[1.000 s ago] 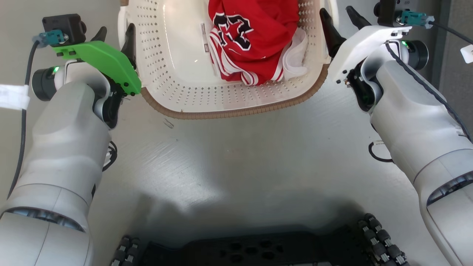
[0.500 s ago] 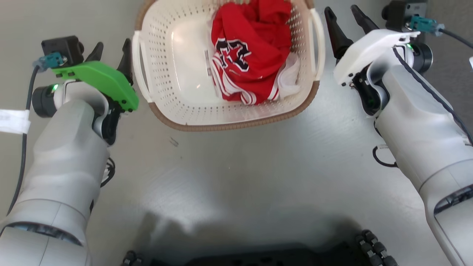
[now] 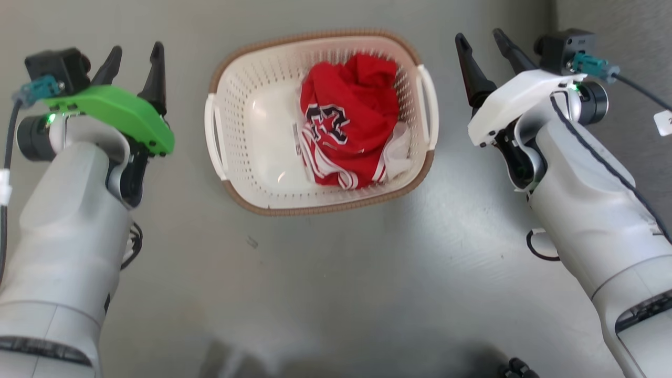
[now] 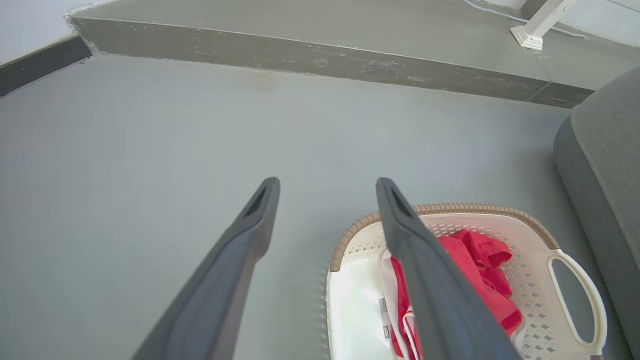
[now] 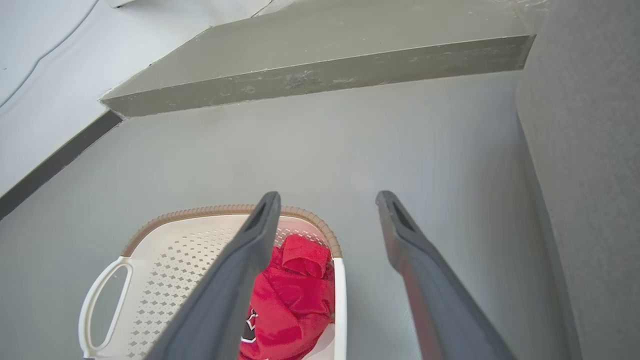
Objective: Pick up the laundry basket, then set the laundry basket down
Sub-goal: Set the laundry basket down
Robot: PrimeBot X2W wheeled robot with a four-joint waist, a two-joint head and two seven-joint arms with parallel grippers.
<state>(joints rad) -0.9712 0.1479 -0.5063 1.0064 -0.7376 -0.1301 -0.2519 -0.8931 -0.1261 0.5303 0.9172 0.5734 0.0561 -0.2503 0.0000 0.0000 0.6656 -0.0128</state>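
the camera has drawn back, so the whole basket [image 3: 241, 115] shows. the left gripper [image 3: 135, 48] at 9 o'clock and the right gripper [image 3: 478, 34] at 3 o'clock have pulled away from its sides.

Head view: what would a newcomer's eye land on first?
The bright red shirt, bundled in the right half of the cream laundry basket, which sits on the grey floor at top centre. Next is the vivid green cover on the left wrist, just behind the left claw. That claw and the right claw are both open and flank the basket without touching it.
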